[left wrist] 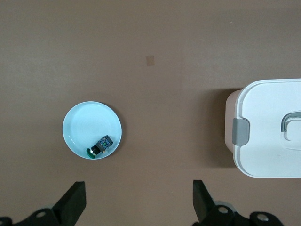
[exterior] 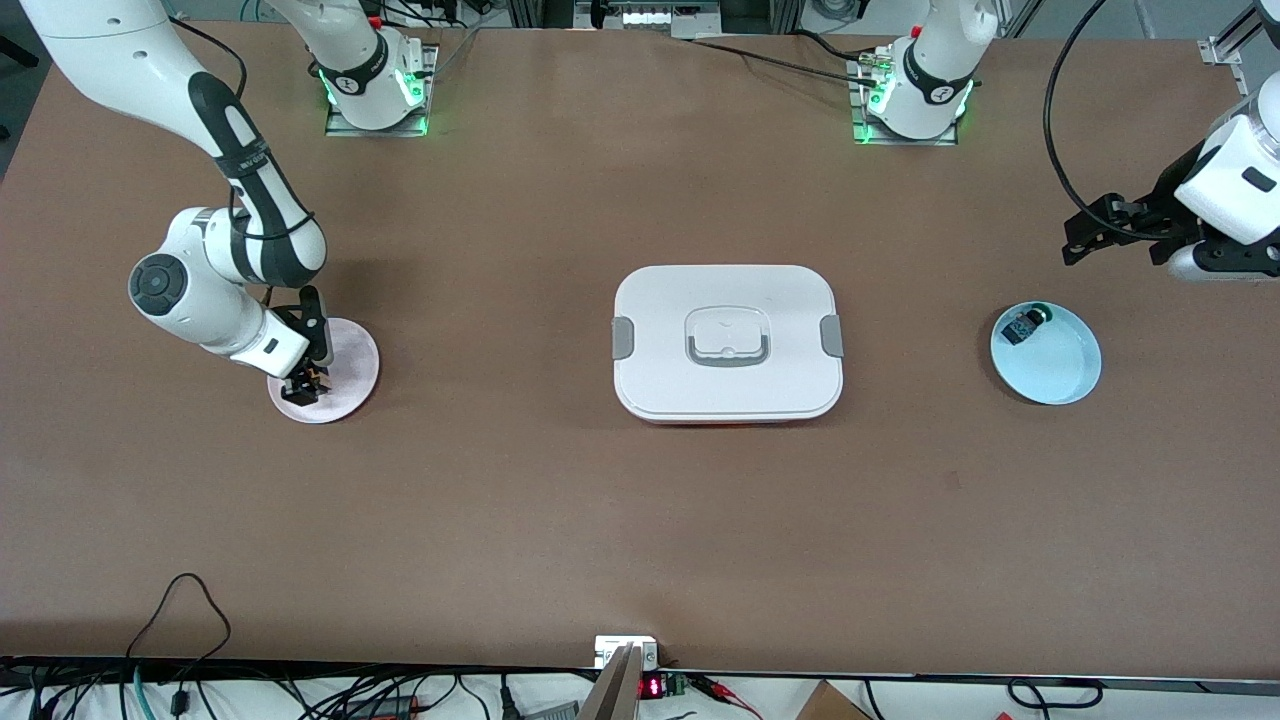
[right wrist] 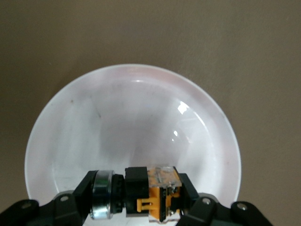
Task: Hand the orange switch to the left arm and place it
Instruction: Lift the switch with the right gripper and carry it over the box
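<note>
The orange switch (right wrist: 150, 193), black with an orange clip and a metal ring at one end, sits between the fingers of my right gripper (right wrist: 141, 194), which is shut on it. That gripper (exterior: 305, 385) is down at a pink round plate (exterior: 345, 350) toward the right arm's end of the table, and the switch (exterior: 312, 380) barely shows there. The white lidded box (exterior: 728, 290) with grey side clips lies at the table's middle. My left gripper (exterior: 1115, 240) hangs open and empty over bare table beside a light-blue plate (exterior: 1060, 370).
The light-blue plate (left wrist: 89, 127) holds a small black-blue component with a green tip (left wrist: 101, 146). One end of the box (left wrist: 268, 108) shows in the left wrist view. Cables and a small device lie along the table's front edge.
</note>
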